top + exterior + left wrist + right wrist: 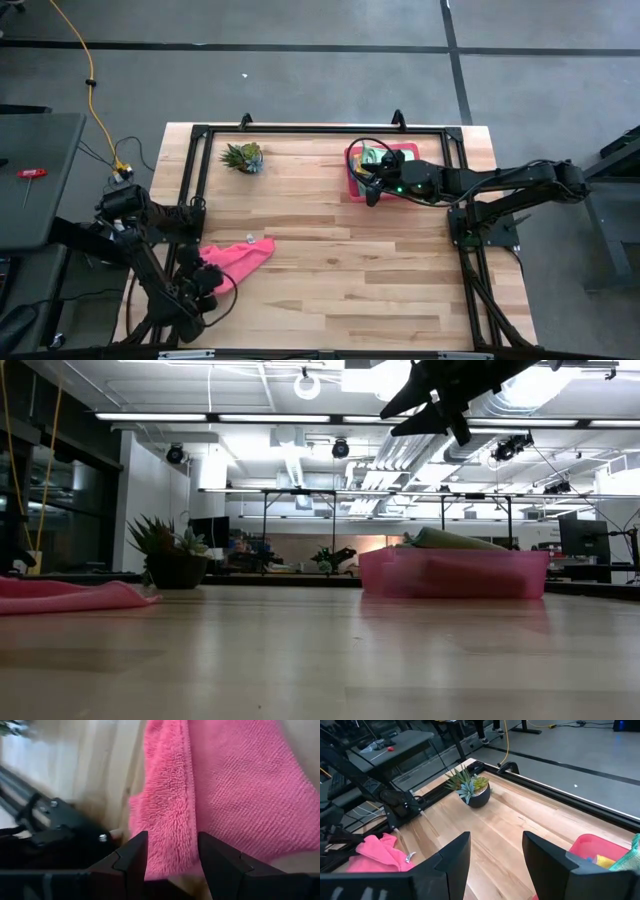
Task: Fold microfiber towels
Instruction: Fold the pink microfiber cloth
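Observation:
A pink microfiber towel (240, 257) lies crumpled on the wooden table at the near left, resting on its underside (60, 596). My left gripper (207, 283) is at its near end, pointing steeply down and open. The towel's thick fuzzy edge (170, 820) runs in between its fingers (172, 865). More towels, light green (372, 157), teal (632, 852) and yellow (605, 861), sit in a pink tray (353, 160) at the far right. My right gripper (372, 190) hangs open well above the tray, with nothing between its fingers (492, 862). My left gripper has one finger (132, 860) on each side of the pink towel's thick edge (172, 855), coming from above at a slant. Whether the fingers touch the cloth, I cannot tell. The towel lies slack on the table.
A small spiky plant in a dark pot (243, 156) stands at the far left. A black metal frame (320, 130) runs round the table's edges, and one of its brackets (55, 820) is close beside the left gripper. Bare wood (350, 270) spreads across the middle and near right.

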Robot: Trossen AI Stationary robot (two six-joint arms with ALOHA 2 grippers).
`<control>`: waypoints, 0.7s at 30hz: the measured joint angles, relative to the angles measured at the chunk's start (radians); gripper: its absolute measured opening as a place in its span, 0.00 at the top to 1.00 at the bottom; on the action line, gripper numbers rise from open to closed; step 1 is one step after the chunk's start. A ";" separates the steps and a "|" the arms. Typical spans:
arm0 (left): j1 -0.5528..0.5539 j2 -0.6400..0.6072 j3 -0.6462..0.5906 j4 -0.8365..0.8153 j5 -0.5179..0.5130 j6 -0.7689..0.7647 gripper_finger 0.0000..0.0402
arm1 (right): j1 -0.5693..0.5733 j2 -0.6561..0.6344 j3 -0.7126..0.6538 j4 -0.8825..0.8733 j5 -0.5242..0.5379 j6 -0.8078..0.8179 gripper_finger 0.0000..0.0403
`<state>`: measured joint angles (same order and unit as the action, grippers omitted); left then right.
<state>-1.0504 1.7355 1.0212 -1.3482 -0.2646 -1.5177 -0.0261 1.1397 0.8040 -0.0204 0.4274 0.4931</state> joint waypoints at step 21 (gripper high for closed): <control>-0.032 0.000 0.039 -0.117 0.054 -0.061 0.62 | 0.000 0.000 0.000 -0.006 0.000 -0.003 0.57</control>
<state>-1.0828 1.7354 1.0603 -1.4655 -0.2109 -1.5790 -0.0261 1.1397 0.8036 -0.0265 0.4278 0.4896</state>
